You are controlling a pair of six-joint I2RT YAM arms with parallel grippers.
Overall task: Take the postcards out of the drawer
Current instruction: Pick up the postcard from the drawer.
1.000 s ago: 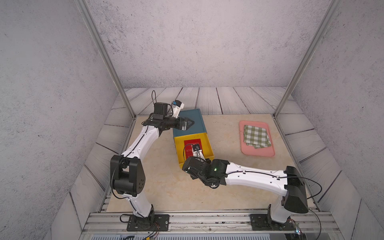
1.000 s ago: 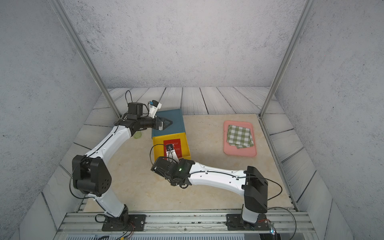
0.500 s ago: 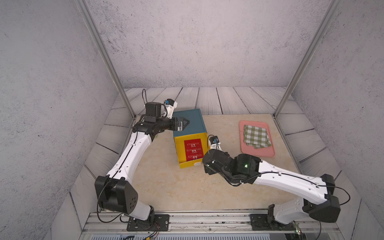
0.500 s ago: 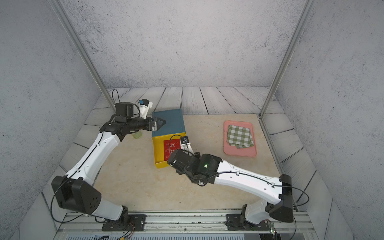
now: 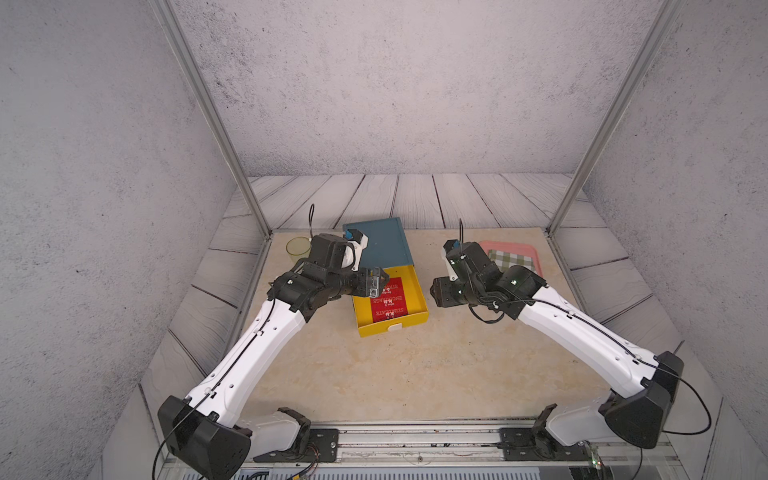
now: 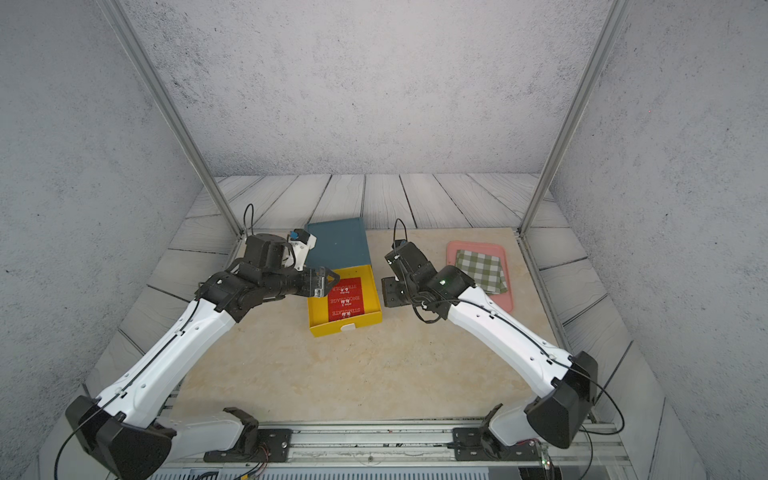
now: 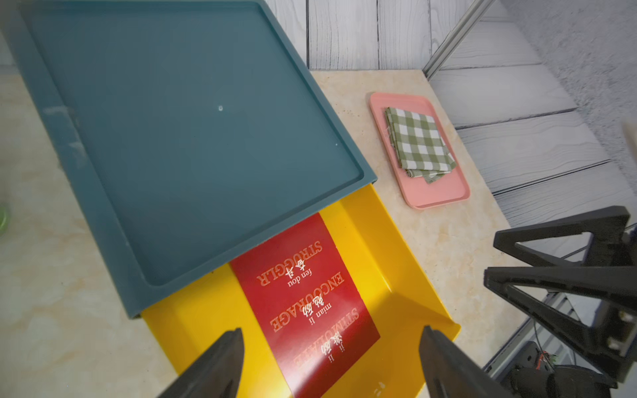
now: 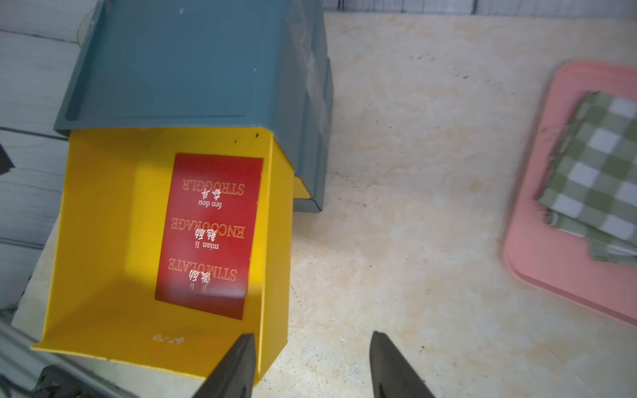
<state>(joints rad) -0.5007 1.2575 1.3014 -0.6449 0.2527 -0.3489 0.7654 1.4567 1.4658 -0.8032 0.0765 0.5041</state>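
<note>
The yellow drawer (image 5: 392, 328) stands pulled out of the teal box (image 5: 378, 243) at the table's middle. Red postcards (image 5: 388, 301) with white lettering lie flat inside it, also seen in the wrist views (image 7: 303, 299) (image 8: 210, 234); only the top card shows. My left gripper (image 5: 382, 280) hovers open over the drawer's left side, the cards below between its fingers (image 7: 220, 361). My right gripper (image 5: 438, 293) is open just right of the drawer, holding nothing; in its wrist view one finger (image 8: 238, 365) sits by the drawer's front corner, the other over bare table.
A pink tray (image 5: 534, 257) with a folded green-and-white checked cloth (image 5: 511, 259) lies at the back right, behind my right wrist. A translucent green cup (image 5: 297, 247) stands left of the teal box. Metal posts rise at both back corners.
My right gripper has left the drawer's front and moved right, off the drawer. My left gripper has come forward from the teal box's left side to over the drawer.
</note>
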